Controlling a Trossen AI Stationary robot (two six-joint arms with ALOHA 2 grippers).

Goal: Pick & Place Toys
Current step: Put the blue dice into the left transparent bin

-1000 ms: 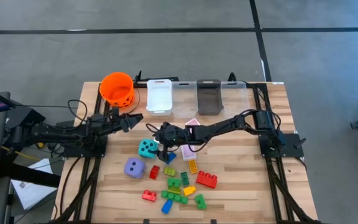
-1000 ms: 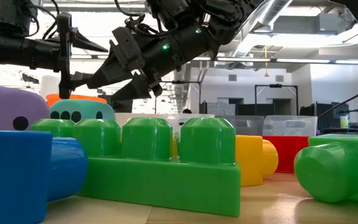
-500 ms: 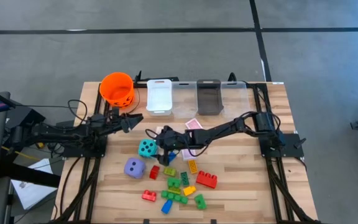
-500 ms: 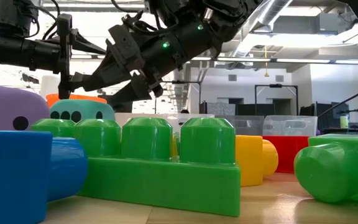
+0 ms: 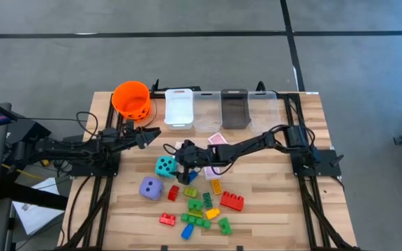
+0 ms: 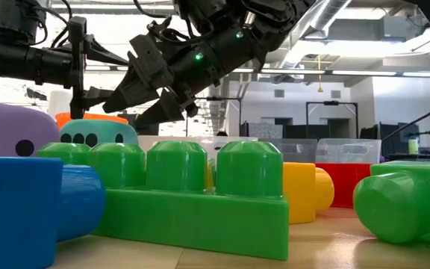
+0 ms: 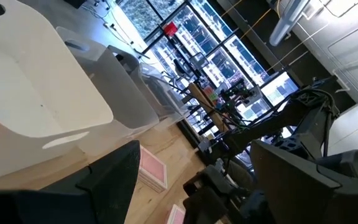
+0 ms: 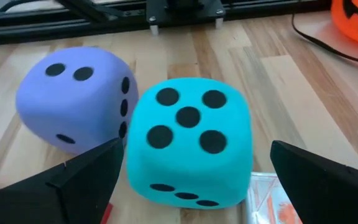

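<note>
Wooden slats form the table (image 5: 271, 209) where I work, with grey floor around it. My right arm stretches low across the table from its base, and my right gripper (image 5: 181, 162) hangs just beside the teal foam die with black dots (image 5: 165, 166), fingers spread wide and facing it. Through my right wrist camera, that die (image 8: 188, 142) fills the gap between my two dark fingers (image 8: 86, 180), five dots on top, and the purple foam die (image 8: 73, 99) sits touching or nearly touching its far side. A clear packet with orange print (image 8: 272, 199) lies against the teal die. My left arm waits with its left gripper (image 5: 147, 134) spread, above and away from the teal die, near the orange pumpkin-faced plastic bucket (image 5: 131, 99). Beyond the teal die from me stand a white rectangular bin (image 5: 179, 107) and a clear bin (image 5: 234, 107). Pink-backed playing cards (image 5: 217, 139) lie between them and the die. Small coloured plastic bricks (image 5: 201, 206) scatter on the die's other side.
</note>
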